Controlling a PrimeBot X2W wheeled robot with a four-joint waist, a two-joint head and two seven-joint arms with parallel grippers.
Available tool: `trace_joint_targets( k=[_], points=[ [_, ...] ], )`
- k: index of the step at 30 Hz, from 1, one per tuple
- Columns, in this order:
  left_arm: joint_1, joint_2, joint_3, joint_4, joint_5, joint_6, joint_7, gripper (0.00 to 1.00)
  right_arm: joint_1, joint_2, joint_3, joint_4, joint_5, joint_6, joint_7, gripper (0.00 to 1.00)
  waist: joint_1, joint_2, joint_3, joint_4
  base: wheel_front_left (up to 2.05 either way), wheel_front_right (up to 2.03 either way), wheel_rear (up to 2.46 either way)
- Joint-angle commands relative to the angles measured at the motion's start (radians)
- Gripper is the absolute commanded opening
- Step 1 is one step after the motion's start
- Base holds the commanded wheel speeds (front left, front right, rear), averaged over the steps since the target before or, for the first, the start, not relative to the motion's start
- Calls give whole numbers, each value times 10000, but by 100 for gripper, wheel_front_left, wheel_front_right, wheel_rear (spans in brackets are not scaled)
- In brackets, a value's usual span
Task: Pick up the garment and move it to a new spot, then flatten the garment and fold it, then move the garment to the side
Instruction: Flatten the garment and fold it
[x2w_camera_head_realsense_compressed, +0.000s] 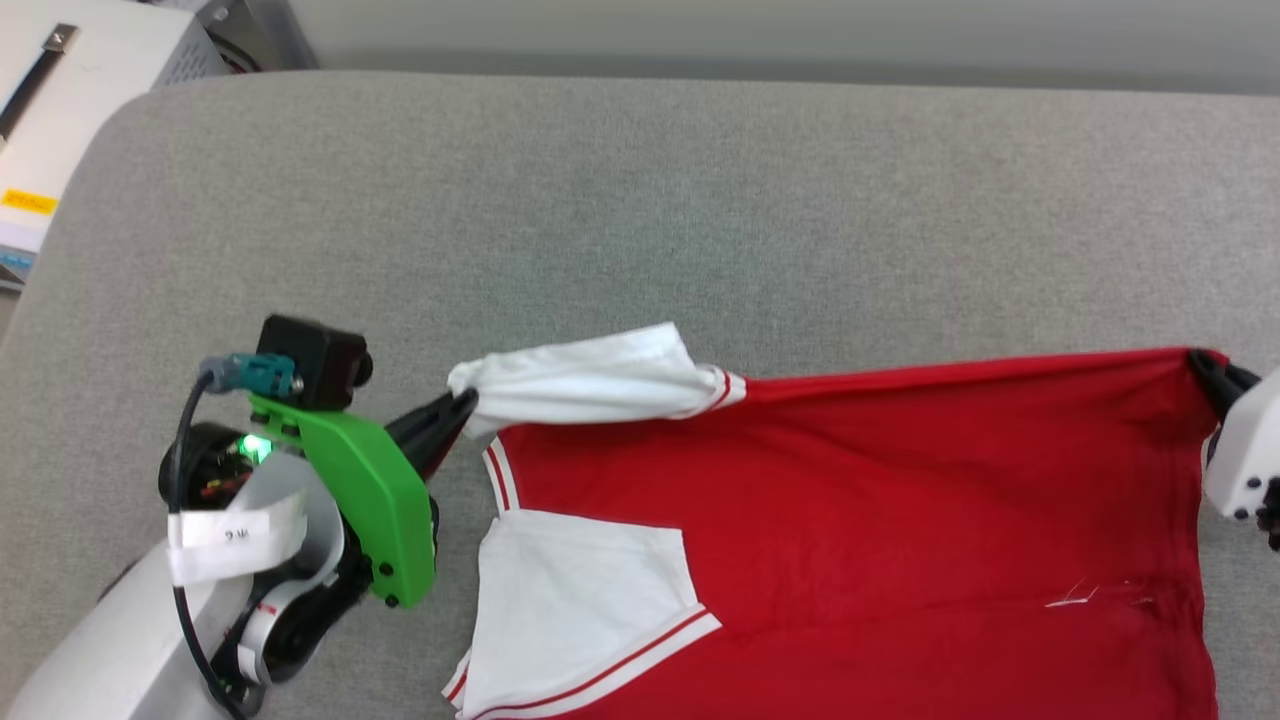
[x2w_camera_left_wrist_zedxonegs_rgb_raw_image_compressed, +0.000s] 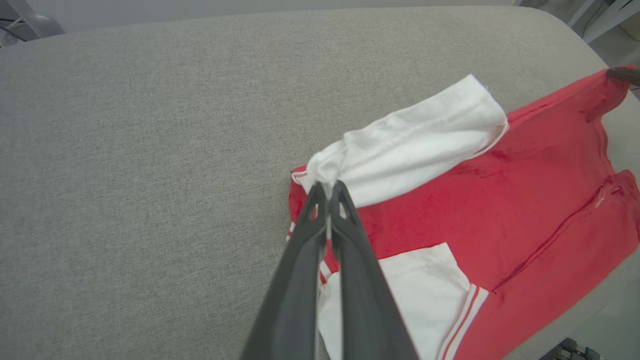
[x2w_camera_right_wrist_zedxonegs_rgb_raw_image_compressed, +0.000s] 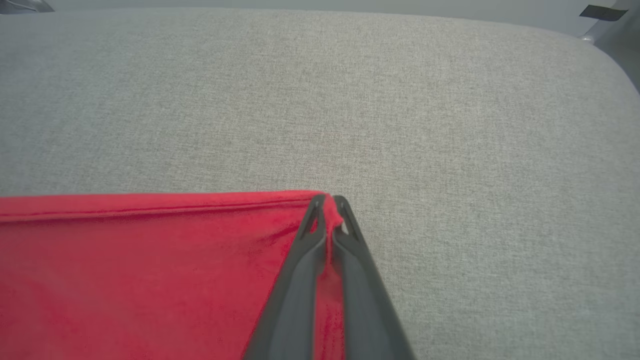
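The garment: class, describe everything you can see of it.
The garment is a red, soft-looking jersey with white short sleeves and red-and-white striped trim. It lies spread on the grey padded surface, far edge pulled taut. The left gripper, shut, pinches the bunched far sleeve; the right gripper, shut, pinches a red corner. The near sleeve lies flat. Its upturned side is plain.

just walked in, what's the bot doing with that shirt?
Both arms have the red jersey T-shirt with white sleeves pinched on the grey fabric surface. The left gripper is shut on the bunched end of the far white sleeve; the right gripper is shut on a red corner. The far edge is stretched between them, the rest lying flat.
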Motion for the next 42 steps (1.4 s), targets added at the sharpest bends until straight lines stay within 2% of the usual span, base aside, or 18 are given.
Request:
trace_joint_targets(
  k=[1,13,19,23,30,31,32,33,34,42],
  points=[
    [302,89,-1,-40,-53,98,-92,0,345,-51,-90,-176,203,-9,-81,0,0,0,-396,55,0,0,0],
    [2206,266,-468,-124,-269,443,-210,0,2983,-15,-823,-1784,1727,-9,328,0,0,0,-872,369,0,0,0],
    [2765,251,-1009,186,-313,237,-25,0,4022,-302,-604,-2335,2122,-9,976,0,0,0,-991,438,0,0,0],
    [2842,149,-1290,540,-206,91,-27,0,4597,-690,-375,-2434,1914,-9,1218,0,0,0,-1044,437,0,0,0],
    [2856,-132,-1615,1142,-142,-108,-91,0,5014,-1001,121,-2342,1730,-9,1190,0,0,0,-1071,343,0,0,0],
    [2852,-152,-1659,1218,-126,-139,-87,0,5024,-1004,188,-2296,1731,-9,1165,2,0,0,-1078,329,0,0,0],
    [2849,-170,-1685,1273,-119,-156,-91,18,5026,-1019,238,-2263,1712,-9,1137,92,0,0,-1085,322,0,0,0],
    [2837,-168,-1724,1343,-64,-158,-93,83,5029,-1043,310,-2219,1687,-9,1122,100,0,0,-1098,313,0,0,0],
    [2832,-157,-1754,1409,-13,-143,-87,100,5037,-1056,378,-2195,1692,-9,1117,100,0,0,-1114,307,0,0,0],
    [2885,-170,-1694,1498,104,-75,-438,100,5349,-1076,225,-2463,2138,-9,1309,100,0,0,-1537,379,0,0,0]
  ],
)
